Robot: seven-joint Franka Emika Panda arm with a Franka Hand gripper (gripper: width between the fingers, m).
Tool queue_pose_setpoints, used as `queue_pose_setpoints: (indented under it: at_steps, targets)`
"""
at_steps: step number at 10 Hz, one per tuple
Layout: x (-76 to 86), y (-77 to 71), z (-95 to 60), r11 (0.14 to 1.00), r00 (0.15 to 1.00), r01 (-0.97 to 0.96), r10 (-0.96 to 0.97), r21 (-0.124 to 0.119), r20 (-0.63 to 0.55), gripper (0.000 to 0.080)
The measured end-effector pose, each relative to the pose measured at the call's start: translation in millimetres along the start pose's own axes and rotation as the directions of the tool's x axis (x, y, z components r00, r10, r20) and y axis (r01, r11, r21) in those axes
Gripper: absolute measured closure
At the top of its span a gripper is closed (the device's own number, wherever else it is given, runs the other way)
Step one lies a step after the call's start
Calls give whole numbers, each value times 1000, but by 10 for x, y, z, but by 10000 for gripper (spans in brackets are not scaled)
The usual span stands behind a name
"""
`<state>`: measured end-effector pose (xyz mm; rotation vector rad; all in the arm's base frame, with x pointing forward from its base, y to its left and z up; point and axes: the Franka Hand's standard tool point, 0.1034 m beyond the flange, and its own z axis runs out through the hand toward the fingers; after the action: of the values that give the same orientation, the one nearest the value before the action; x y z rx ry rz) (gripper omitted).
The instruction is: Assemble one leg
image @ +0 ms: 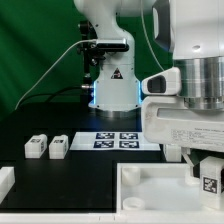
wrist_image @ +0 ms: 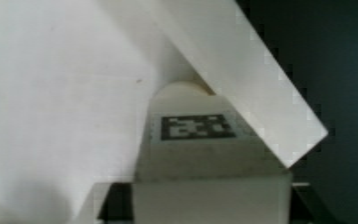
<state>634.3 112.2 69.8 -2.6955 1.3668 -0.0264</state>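
Observation:
My gripper [image: 205, 168] is at the exterior view's right, low over the large white tray [image: 150, 192]. It is shut on a white leg [image: 210, 181] whose black-and-white tag faces the camera. In the wrist view the leg [wrist_image: 197, 150] fills the space between my two dark fingers [wrist_image: 123, 200], and its far end points into a corner of the tray where the raised rim [wrist_image: 247, 70] meets the flat floor [wrist_image: 60, 100]. I cannot tell whether the leg touches the tray. Two more legs [image: 37, 147] [image: 59, 147] lie on the black table at the left.
The marker board [image: 118, 139] lies in the middle of the table in front of the arm's base [image: 112, 85]. Another white part [image: 5, 181] shows at the exterior view's lower left edge.

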Motion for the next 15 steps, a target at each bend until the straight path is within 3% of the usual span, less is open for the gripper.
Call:
queue_pose_setpoints:
  at_steps: [1, 3, 6, 9, 10, 11, 12, 13, 15]
  targets:
    - [5, 4, -2, 979, 978, -204, 205, -15, 27, 508]
    - [-9, 7, -1, 828, 827, -560, 561, -29, 39, 508]
    - [-15, 12, 3, 543, 543, -839, 839, -19, 34, 507]
    - [9, 48, -3, 531, 531, -847, 847, -19, 15, 499]
    - [-3, 53, 12, 543, 543, -839, 840, -21, 14, 394]
    - [-4, 53, 15, 544, 544, -839, 839, -22, 14, 394]
    - [-7, 53, 16, 547, 547, -837, 837, -22, 14, 255]
    - [-17, 47, 16, 549, 549, -836, 836, -22, 14, 183]
    - [-192, 25, -101, 555, 554, -832, 832, -12, 34, 156]
